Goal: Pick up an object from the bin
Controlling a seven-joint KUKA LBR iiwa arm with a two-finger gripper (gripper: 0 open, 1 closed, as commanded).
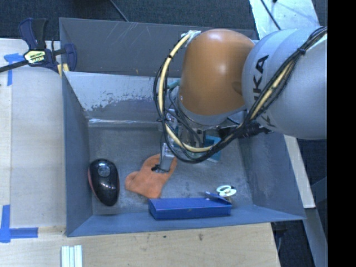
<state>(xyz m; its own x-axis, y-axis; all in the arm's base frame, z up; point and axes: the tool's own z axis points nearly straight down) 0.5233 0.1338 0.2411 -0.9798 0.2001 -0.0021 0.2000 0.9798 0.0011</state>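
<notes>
My gripper [165,163] reaches down under the orange wrist cover to the middle of the bin floor. Its tip rests on the upper right end of a crumpled orange cloth-like thing [146,182], which lies flat on the floor. Whether the cloth is gripped is hidden. A long flat blue box [189,208] lies along the front wall, just below and right of the gripper.
A black computer mouse [104,181] sits at the left of the floor. A small tool with a white loop handle [224,192] lies by the blue box's right end. A light blue thing [214,143] peeks out beneath the arm. The arm and its cables cover the bin's right rear.
</notes>
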